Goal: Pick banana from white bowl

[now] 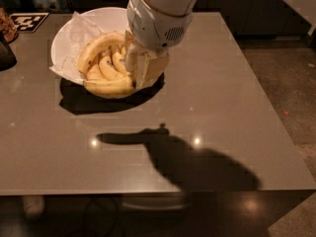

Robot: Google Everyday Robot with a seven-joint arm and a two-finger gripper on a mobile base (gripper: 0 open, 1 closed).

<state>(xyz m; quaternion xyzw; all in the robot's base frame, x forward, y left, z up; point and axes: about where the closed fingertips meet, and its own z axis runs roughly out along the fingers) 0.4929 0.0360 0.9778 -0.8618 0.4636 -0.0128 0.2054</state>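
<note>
The grey table [232, 102] carries the white bowl [106, 18] near its 11 o'clock corner. The robot arm [158, 14] hides the bowl's 3 o'clock side. Crumpled paper [74, 33] lines the bowl. Inside are an arched banana [98, 46] and small bananas [106, 67]. A banana [106, 87] is held up over the 6 o'clock rim. The gripper [140, 70] is at that banana's right end. It is shut and grips the banana.

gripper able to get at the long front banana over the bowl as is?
Yes: the gripper is up over the white bowl, holding the long banana by one end, and nothing lies over it. Shorter bananas crowd close behind.
</note>
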